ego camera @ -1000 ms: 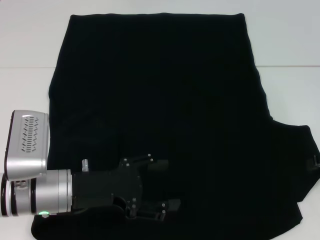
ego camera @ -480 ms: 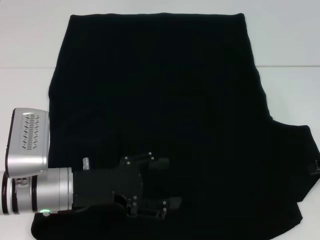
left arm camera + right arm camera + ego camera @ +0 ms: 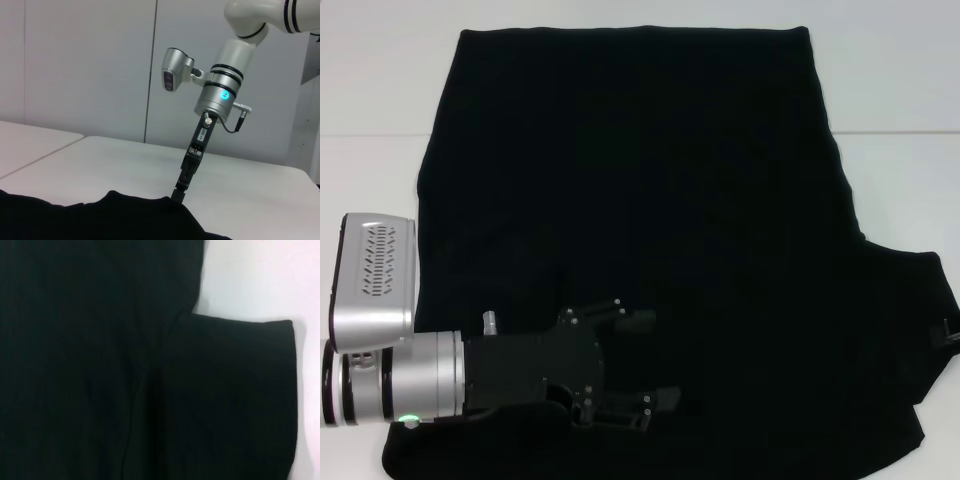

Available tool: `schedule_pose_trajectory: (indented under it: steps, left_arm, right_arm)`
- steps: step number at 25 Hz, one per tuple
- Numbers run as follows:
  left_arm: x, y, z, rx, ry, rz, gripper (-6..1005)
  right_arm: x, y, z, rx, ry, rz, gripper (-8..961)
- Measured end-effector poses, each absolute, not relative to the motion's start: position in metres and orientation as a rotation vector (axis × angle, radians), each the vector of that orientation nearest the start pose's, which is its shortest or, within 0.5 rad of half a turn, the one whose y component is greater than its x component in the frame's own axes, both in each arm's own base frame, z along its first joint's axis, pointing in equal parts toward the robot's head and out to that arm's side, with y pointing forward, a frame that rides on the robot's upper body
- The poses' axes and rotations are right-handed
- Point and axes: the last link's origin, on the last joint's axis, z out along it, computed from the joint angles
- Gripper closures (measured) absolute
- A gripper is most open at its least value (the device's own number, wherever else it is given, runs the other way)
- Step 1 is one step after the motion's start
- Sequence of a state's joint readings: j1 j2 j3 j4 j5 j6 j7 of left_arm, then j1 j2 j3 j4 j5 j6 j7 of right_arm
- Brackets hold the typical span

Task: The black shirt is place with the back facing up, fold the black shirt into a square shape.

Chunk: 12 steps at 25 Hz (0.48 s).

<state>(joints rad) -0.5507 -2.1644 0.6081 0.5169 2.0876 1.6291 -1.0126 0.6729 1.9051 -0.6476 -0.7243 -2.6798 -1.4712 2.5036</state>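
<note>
The black shirt [image 3: 650, 170] lies spread flat on the white table [image 3: 380, 80], plain side up, with no lettering showing. Its right sleeve [image 3: 910, 330] sticks out to the right; no left sleeve shows. My left gripper [image 3: 655, 358] is open and hovers over the shirt's near left part, pointing right, with nothing between its jaws. My right gripper [image 3: 950, 335] barely shows at the picture's right edge, at the sleeve's outer edge. In the left wrist view its tip [image 3: 179, 194] points down and meets the sleeve edge [image 3: 140, 200]. The right wrist view shows the sleeve [image 3: 235, 390] from above.
White table surface [image 3: 125, 160] surrounds the shirt on the left, right and far sides. A seam line in the table [image 3: 370, 135] runs across behind the shirt. A pale wall [image 3: 85, 65] stands behind the right arm [image 3: 225, 85].
My left gripper has shifted slightly away from me over the shirt, still open. The right gripper's visible tip has stayed about in place at the sleeve edge.
</note>
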Motion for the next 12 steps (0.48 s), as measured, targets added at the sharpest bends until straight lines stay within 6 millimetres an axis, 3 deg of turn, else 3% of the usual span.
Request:
schedule_pose_trajectory:
  steps: [2, 12]
  left_arm:
    - [-0.2453, 0.2965, -0.0536, -2.84, -0.281, -0.831, 80]
    - [-0.2454, 0.2968, -0.0535, -2.838, -0.28, -0.829, 79]
  right_arm:
    - [0.3264, 0.3646, 0.077, -2.085, 1.798, -0.11, 213]
    - [0.3302, 0.3642, 0.0766, -2.061, 1.798, -0.102, 616]
